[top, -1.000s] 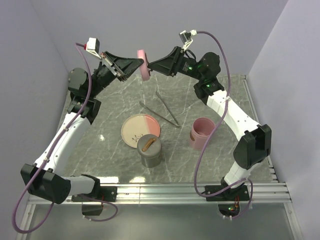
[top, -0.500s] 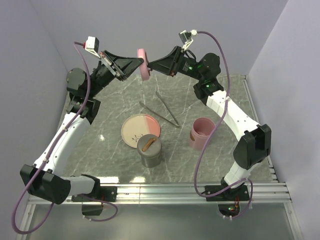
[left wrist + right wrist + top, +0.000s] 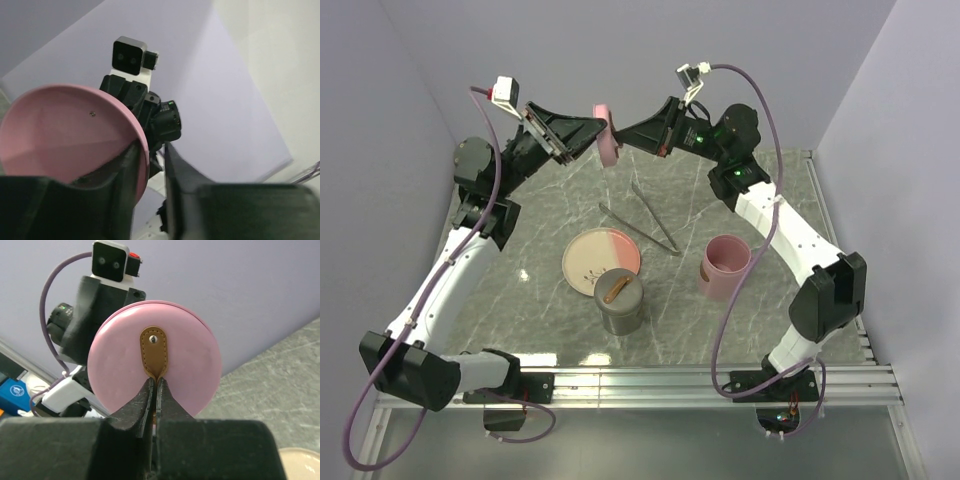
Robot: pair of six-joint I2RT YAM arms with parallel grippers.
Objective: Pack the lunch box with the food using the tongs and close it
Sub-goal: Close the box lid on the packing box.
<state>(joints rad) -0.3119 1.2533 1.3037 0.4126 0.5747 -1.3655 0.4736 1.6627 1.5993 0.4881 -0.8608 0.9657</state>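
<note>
The lunch box's round pink lid [image 3: 607, 135] hangs on edge high above the table's far side, between my two raised grippers. My right gripper [image 3: 155, 382] is shut on the lid's brown leather tab [image 3: 154, 352]. My left gripper [image 3: 152, 147] is open, with the lid's rim [image 3: 142, 150] between its fingers and a gap on one side. On the table stand the pink lunch box tier [image 3: 724, 265] and a closed grey canister with a brown handle on its lid [image 3: 617, 291]. The silver tongs [image 3: 642, 222] lie in a V behind the plate.
A cream-and-pink round plate [image 3: 602, 260] lies mid-table, just behind the grey canister. Purple walls close in the left, back and right. A metal rail [image 3: 650, 382] runs along the near edge by the arm bases.
My right gripper has closed onto the lid's leather tab. My left gripper's jaws have parted from the lid's rim. The lid stays in place in the air.
</note>
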